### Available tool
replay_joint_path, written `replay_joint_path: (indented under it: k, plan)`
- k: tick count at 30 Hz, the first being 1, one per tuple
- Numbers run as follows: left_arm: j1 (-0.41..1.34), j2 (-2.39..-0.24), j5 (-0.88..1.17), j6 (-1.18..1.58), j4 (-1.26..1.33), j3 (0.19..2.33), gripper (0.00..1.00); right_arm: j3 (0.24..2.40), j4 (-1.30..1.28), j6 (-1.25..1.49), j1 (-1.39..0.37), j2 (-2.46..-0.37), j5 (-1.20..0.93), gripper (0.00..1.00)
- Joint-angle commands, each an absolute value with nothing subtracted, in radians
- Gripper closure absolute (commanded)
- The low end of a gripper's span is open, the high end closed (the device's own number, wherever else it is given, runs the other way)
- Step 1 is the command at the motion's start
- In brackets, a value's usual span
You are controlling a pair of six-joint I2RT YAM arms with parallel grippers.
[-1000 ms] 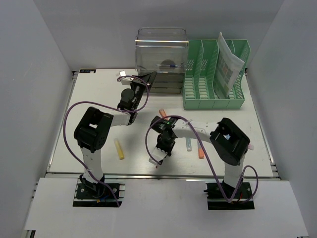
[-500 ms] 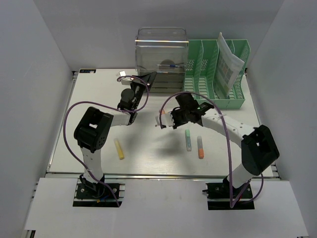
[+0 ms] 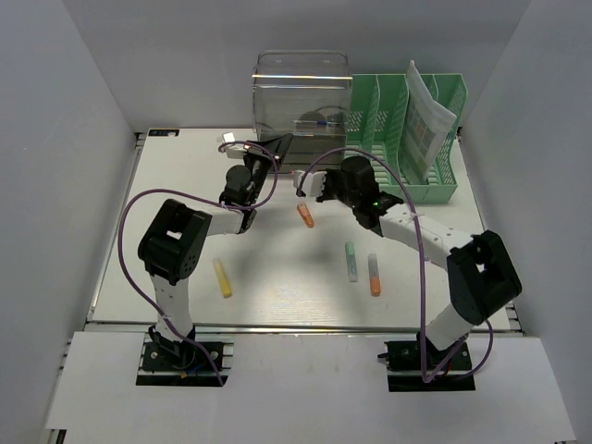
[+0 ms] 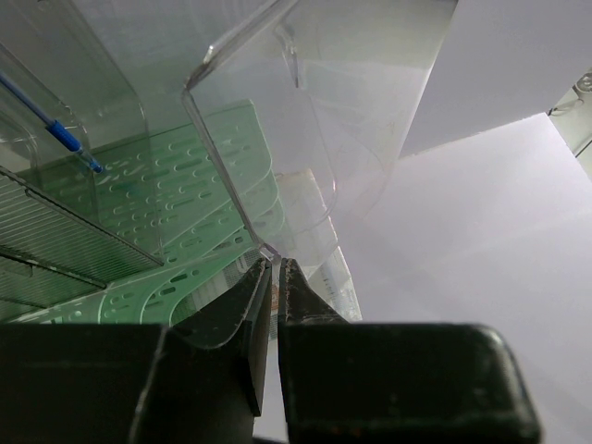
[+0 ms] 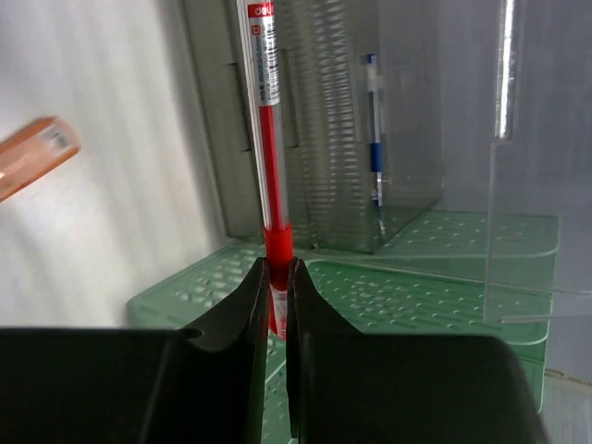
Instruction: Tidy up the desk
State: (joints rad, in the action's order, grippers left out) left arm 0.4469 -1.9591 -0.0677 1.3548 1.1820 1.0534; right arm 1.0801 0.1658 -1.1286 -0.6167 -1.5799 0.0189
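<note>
Right claw [image 5: 276,277] pinched tight on red pen [image 5: 264,120], held above desk [image 3: 268,268] far-centre. Left claw [image 4: 276,277] nearly closed on clear drawer lip [image 4: 227,176], at desk's back edge.

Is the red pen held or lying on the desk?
Held. The right pincer is shut on the red pen, which sticks out beyond it.
</note>
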Motion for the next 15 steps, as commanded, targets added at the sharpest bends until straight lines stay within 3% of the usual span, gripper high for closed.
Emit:
replay_joint_path:
  k: [1, 15]
  plan:
    - [0.436, -1.901, -0.081, 1.359, 1.229, 1.051, 1.00, 1.141, 0.353, -1.071, -0.615, -1.650, 0.090, 1.00]
    - [0.436, -1.901, -0.077, 1.361, 1.224, 1.060, 1.00, 1.240, 0.555, -1.137, -0.611, -1.828, 0.149, 1.00]
